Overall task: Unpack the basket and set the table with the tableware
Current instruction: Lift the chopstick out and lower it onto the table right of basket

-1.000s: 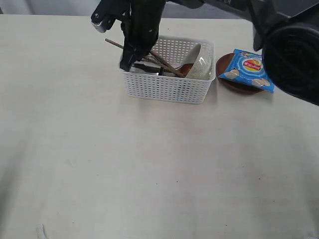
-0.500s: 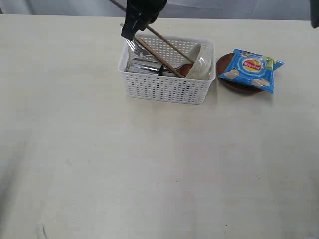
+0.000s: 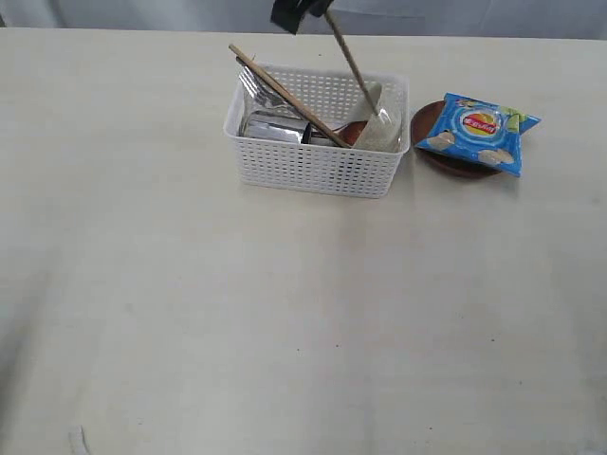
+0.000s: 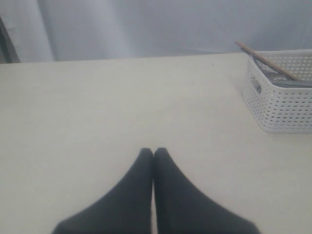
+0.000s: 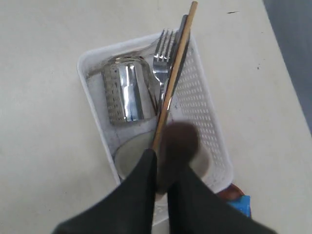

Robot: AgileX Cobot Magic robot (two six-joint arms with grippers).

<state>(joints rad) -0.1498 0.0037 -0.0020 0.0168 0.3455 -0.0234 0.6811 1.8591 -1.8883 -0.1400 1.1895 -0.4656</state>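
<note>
The white lattice basket stands at the back of the table. It holds the steel cup on its side, the fork, the knife, the off-white bowl, the reddish-brown spoon and one chopstick lying slantwise over the rim. My right gripper is high above the basket, shut on the other chopstick, which hangs down with its low end over the bowl. My left gripper is shut, holds nothing, and hovers over bare table to the left of the basket.
A blue chip bag lies on the dark brown plate just right of the basket. The pale tabletop stretches wide in front of and left of the basket. The table's back edge runs close behind it.
My right gripper has risen out of the basket and shifted right, lifting one chopstick so that it now hangs steeply over the bowl. The other chopstick stays across the basket.
</note>
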